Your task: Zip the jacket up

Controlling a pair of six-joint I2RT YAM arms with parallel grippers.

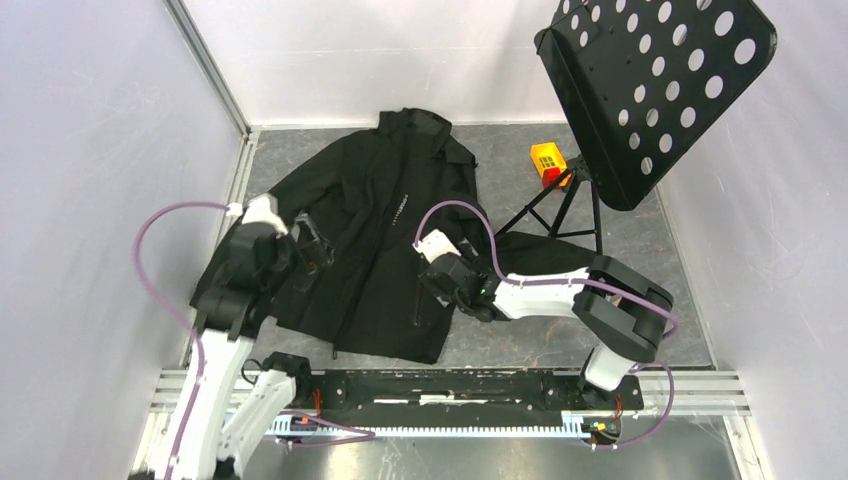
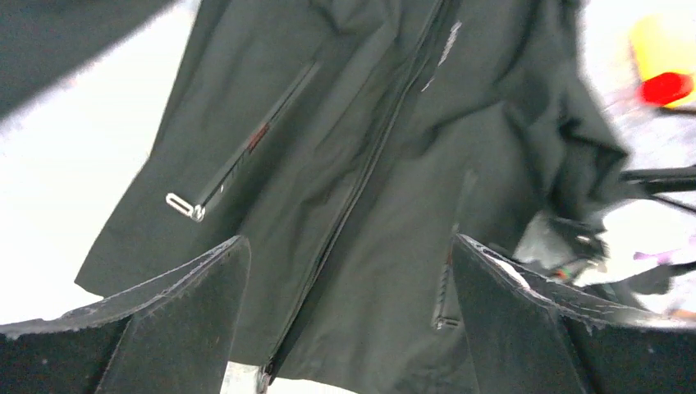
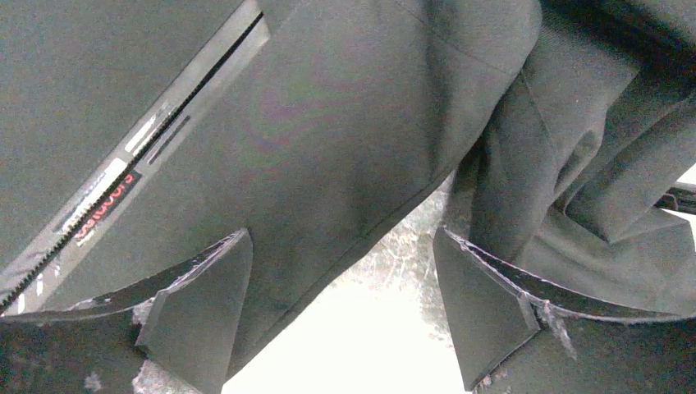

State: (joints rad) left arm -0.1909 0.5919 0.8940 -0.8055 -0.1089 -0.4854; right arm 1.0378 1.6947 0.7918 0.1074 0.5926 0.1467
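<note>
Just ahead of my wide-spread left claw (image 2: 349,246) runs the zipper (image 2: 373,164) of the large black fabric jacket (image 1: 370,250); my right claw (image 3: 343,238), equally wide, overhangs its edge.

From above the light is even, shadows faint. My left wrist view smears with blur; at both wrists the table (image 2: 74,164) glares white beside the dark jacket (image 2: 361,205)
</note>
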